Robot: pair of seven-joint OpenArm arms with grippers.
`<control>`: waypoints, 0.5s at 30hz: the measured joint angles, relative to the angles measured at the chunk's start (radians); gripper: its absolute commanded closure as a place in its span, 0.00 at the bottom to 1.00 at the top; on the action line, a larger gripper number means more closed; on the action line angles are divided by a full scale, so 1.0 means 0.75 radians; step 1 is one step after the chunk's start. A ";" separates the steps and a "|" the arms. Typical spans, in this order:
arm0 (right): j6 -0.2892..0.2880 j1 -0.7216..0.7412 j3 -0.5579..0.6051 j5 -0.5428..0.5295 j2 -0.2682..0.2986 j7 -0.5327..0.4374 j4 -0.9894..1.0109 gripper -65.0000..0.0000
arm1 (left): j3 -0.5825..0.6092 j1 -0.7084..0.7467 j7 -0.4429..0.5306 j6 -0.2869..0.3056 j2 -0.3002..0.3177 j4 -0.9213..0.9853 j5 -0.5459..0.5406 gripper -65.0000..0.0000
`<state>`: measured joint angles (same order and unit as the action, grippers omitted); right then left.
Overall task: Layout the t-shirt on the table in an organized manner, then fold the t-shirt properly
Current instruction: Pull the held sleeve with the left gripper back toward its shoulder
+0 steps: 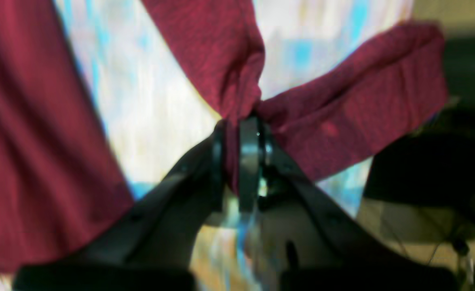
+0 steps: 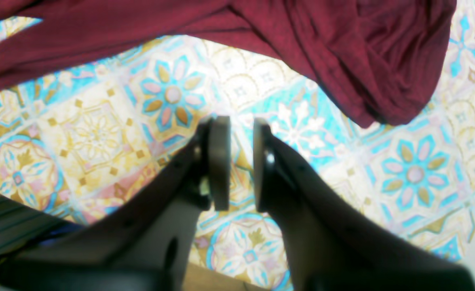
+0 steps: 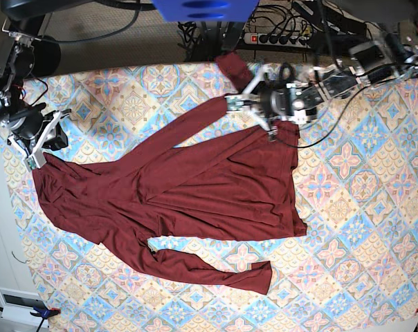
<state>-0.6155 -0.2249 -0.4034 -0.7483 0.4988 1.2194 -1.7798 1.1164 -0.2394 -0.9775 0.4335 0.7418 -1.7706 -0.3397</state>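
The dark maroon t-shirt (image 3: 195, 187) lies spread and wrinkled across the middle of the patterned table (image 3: 361, 228), one sleeve along the front. My left gripper (image 3: 234, 104) is shut on the far sleeve and holds it lifted; in the left wrist view the fabric (image 1: 342, 109) bunches between the fingers of the left gripper (image 1: 239, 133). My right gripper (image 3: 34, 158) is at the shirt's left edge. In the right wrist view the right gripper (image 2: 240, 161) is slightly open and empty over the table (image 2: 100, 133), with shirt (image 2: 342, 48) just beyond it.
A power strip with cables (image 3: 278, 34) lies beyond the table's back edge. A blue part (image 3: 202, 8) hangs at the top centre. A white box (image 3: 15, 304) sits off the table's front left corner.
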 measured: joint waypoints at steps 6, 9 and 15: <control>0.000 0.116 0.003 0.009 0.000 -0.006 0.112 0.85 | -0.002 0.063 -0.012 -0.012 0.246 -0.074 0.040 1.00; 0.001 0.145 0.003 0.007 -0.001 0.002 0.149 0.85 | 0.001 0.073 -0.034 0.003 0.356 -0.074 0.040 1.00; 0.001 0.159 0.015 0.011 0.001 0.002 0.152 0.85 | -0.007 0.085 -0.003 0.009 0.553 0.009 0.075 1.00</control>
<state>-0.6151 -0.1059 -0.3920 -0.7399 0.4992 1.2209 -1.6661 1.1114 -0.1757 -0.9794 0.4404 1.1564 -1.7641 -0.2836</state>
